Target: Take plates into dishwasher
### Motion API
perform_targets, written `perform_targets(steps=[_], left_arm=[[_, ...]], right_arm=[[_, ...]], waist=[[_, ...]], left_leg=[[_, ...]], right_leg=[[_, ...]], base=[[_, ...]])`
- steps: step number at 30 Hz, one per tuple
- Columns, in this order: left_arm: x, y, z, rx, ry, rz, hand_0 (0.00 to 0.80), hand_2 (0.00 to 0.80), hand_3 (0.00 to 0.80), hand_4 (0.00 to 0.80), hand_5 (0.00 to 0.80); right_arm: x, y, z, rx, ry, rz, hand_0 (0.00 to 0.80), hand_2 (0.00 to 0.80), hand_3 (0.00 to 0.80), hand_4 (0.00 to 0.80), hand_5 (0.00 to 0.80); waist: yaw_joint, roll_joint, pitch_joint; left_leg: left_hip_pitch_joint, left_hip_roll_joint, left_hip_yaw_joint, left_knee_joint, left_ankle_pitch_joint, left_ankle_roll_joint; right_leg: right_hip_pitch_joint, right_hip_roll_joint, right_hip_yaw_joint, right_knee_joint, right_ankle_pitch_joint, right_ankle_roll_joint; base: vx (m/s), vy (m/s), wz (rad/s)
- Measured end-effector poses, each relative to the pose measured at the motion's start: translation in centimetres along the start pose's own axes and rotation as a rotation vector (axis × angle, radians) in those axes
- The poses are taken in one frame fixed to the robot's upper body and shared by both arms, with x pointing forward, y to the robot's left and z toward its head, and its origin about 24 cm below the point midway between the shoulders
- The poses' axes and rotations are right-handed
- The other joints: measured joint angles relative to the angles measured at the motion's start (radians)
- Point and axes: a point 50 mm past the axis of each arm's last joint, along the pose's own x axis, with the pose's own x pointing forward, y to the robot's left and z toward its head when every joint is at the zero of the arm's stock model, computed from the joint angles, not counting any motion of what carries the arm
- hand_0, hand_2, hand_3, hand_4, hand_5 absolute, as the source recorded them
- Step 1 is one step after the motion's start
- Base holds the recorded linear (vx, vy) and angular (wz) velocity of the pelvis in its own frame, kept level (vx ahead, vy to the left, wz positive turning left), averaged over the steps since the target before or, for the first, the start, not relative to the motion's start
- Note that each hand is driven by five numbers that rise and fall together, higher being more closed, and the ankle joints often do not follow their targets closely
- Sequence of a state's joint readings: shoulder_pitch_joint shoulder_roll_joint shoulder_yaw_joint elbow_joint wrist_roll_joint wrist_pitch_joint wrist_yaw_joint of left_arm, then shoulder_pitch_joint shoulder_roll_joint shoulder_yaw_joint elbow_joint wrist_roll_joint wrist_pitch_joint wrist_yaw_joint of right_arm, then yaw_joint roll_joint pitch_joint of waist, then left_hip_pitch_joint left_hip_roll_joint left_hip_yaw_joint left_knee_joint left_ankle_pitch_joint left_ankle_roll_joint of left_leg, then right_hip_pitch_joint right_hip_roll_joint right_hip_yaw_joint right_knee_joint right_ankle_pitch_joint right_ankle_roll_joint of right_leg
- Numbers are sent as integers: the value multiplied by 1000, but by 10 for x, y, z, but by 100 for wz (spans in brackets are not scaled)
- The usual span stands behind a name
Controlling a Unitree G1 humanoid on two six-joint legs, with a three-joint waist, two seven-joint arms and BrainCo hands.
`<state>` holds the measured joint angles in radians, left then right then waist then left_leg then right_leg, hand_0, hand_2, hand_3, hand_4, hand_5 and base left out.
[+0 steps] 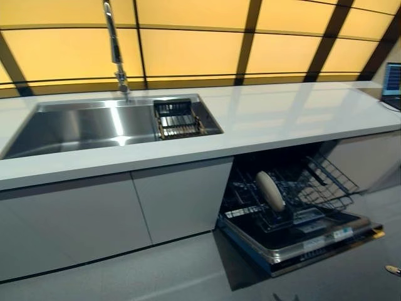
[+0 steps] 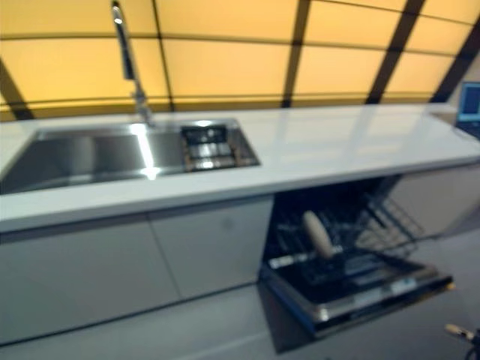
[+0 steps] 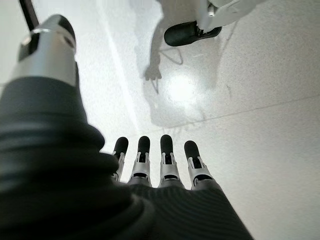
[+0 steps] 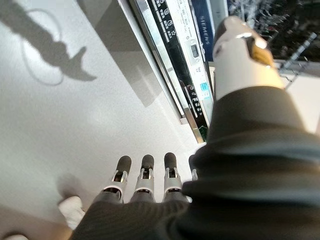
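A white plate [image 1: 270, 190] stands on edge in the lower rack [image 1: 326, 182] of the open dishwasher, whose door [image 1: 313, 241] is folded down below the white counter [image 1: 282, 113]. I see no other plate on the counter or in the sink [image 1: 81, 125]. My left hand [image 3: 150, 170] hangs over the pale floor, fingers straight and empty. My right hand [image 4: 150, 180] also hangs with straight fingers and holds nothing, beside the edge of the dishwasher door [image 4: 180, 55].
A dark wire drainer basket [image 1: 177, 118] sits at the right end of the sink, to the right of a tall tap [image 1: 115, 44]. A lit screen [image 1: 393, 78] stands at the counter's far right. Closed grey cabinet doors [image 1: 175, 200] lie left of the dishwasher.
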<state>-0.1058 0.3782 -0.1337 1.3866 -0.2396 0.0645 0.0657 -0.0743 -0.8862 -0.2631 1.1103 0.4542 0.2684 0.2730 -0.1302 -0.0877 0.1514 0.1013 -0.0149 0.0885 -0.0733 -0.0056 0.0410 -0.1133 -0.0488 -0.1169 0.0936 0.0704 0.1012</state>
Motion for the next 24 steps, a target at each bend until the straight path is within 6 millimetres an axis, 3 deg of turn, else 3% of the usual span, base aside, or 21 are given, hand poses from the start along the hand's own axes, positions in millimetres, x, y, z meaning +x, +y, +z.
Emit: perform_targets(steps=[2, 3, 4, 6, 8, 9, 10, 11, 13, 16, 21, 24], left_arm=[[0, -2, 5, -55, -19, -17, 0, 0, 0, 0, 0], [0, -1, 2, -102, -3, -16, 0, 0, 0, 0, 0], [0, -1, 6, -125, -14, -21, 0, 0, 0, 0, 0], [0, 2, 4, -209, 5, -26, 0, 0, 0, 0, 0], [0, 10, 1, -229, 17, -9, 0, 0, 0, 0, 0], [0, 20, -2, -260, 24, 16, 0, 0, 0, 0, 0], [0, 22, -1, -273, 19, 19, 0, 0, 0, 0, 0], [0, 17, -6, -293, 35, 8, 0, 0, 0, 0, 0], [0, 4, -10, -345, 50, -29, 0, 0, 0, 0, 0], [-1, -7, -15, -404, 65, -66, 0, 0, 0, 0, 0], [-2, -14, -24, -405, 76, -80, 0, 0, 0, 0, 0], [-2, -15, -25, -405, 74, -90, 0, 0, 0, 0, 0]], right_arm=[[6, 15, -18, 44, 39, 45, 0, 0, 0, 0, 0], [9, 26, -26, 80, 43, 74, 0, 0, 0, 0, 0], [10, 31, -31, 94, 53, 88, 0, 0, 0, 0, 0], [16, 55, -47, 170, 78, 143, 0, 0, 0, 0, 0], [18, 71, -54, 199, 101, 179, 0, 0, 0, 0, 0], [20, 84, -61, 207, 122, 205, 0, 0, 0, 0, 0], [20, 89, -62, 211, 126, 220, 0, 0, 0, 0, 0], [21, 93, -59, 221, 119, 232, 0, 0, 0, 0, 0], [20, 90, -62, 248, 124, 230, 0, 0, 0, 0, 0], [17, 83, -77, 283, 151, 233, 0, 0, 0, 0, 0], [13, 86, -92, 374, 154, 287, 0, 0, 0, 0, 0], [12, 98, -103, 430, 158, 325, 0, 0, 0, 0, 0]], waist=[[17, 30, 14], [39, 31, 12], [40, 30, 11], [84, 21, 7], [104, 1, 3], [122, -10, 3], [126, -6, 3], [120, 19, 7], [119, 52, 4], [118, 61, -2], [116, 64, -6], [116, 68, -9]], left_leg=[[4, 63, 27, -7, 11, -22], [-6, 78, 52, -4, 18, -32], [-8, 82, 50, -4, 16, -33], [-14, 87, 45, -3, 22, -60], [-16, 81, 41, 0, 23, -105], [-22, 92, 44, 11, 19, -137], [-31, 103, 44, 22, 16, -148], [-51, 139, 31, 46, 16, -157], [-66, 177, 17, 69, 21, -150], [-79, 201, 11, 80, 22, -149], [-84, 199, -16, 56, 43, -182], [-101, 181, -35, 44, 54, -182]], right_leg=[[-8, -6, 5, 146, -48, -3], [-3, -39, 21, 194, -83, 3], [10, -53, 24, 179, -88, 13], [97, -152, 33, 10, -87, 44], [164, -199, 47, -116, 5, 61], [178, -188, 32, -139, -14, 98], [181, -173, 25, -153, -28, 86], [189, -135, 18, -173, -29, 62], [194, -88, 12, -173, -32, 30], [201, -47, -5, -174, -40, 5], [193, -43, -4, -172, -40, 2], [182, -57, -4, -171, -35, 9]], base=[[-96, -302, -20], [-85, -330, -33], [-102, -347, -32], [-138, -434, -45], [-124, -360, -33], [-77, -207, -16], [-116, -260, -8], [-94, -203, 8], [-58, -182, 13], [-7, -149, 15], [-40, -92, 8], [-32, -90, 15]])
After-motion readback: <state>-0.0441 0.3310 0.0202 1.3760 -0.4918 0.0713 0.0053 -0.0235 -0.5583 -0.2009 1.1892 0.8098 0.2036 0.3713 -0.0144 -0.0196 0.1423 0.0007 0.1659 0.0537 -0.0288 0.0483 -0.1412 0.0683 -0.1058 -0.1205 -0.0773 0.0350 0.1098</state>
